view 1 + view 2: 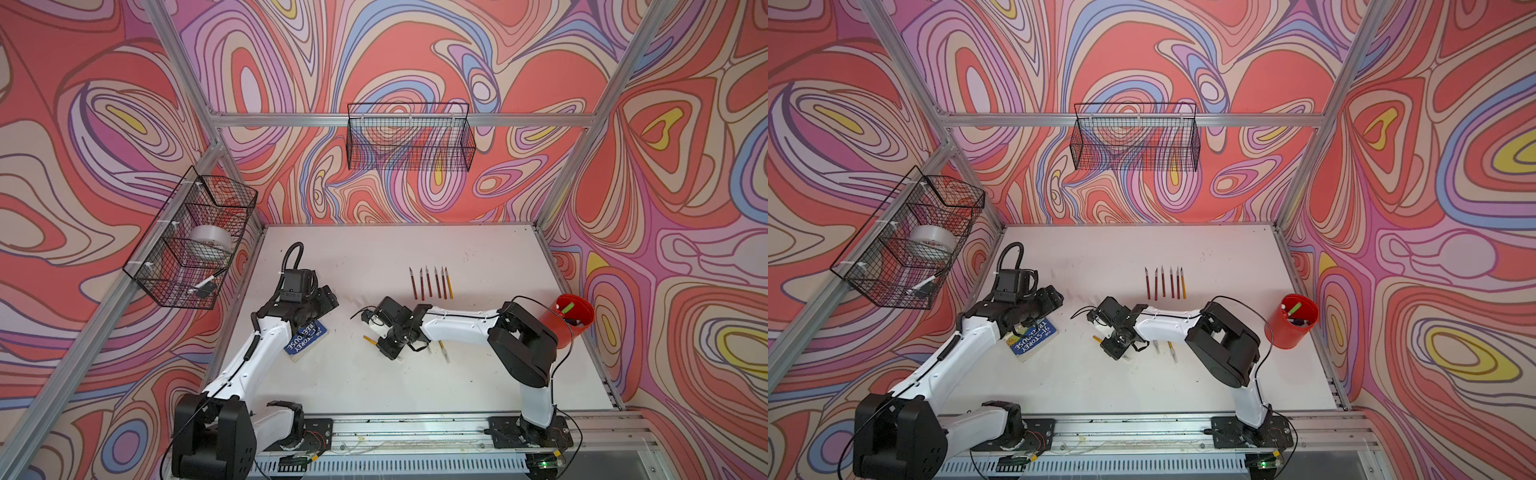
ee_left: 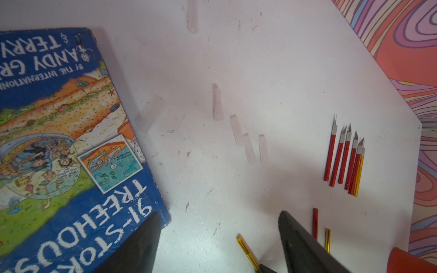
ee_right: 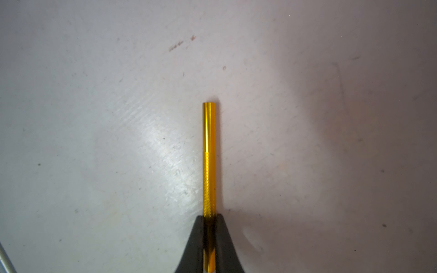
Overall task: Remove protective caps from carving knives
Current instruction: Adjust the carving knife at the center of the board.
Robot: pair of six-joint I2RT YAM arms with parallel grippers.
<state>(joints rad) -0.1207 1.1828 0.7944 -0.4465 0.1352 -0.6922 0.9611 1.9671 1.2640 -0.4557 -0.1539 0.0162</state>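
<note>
The carving knives (image 1: 430,283) with bare grey pointed blades lie as six thin sticks in a tidy row, five dark red and one yellow, toward the far side of the scuffed white table (image 1: 374,382). We see the right jaws shut tight on another, a glossy yellow knife (image 3: 209,146) with a knurled metal grip, low at the table's middle. The left jaws stand wide open and empty by a blue book (image 2: 59,141), while translucent protective caps (image 2: 249,147), short tubes, lie loose between book and row.
</note>
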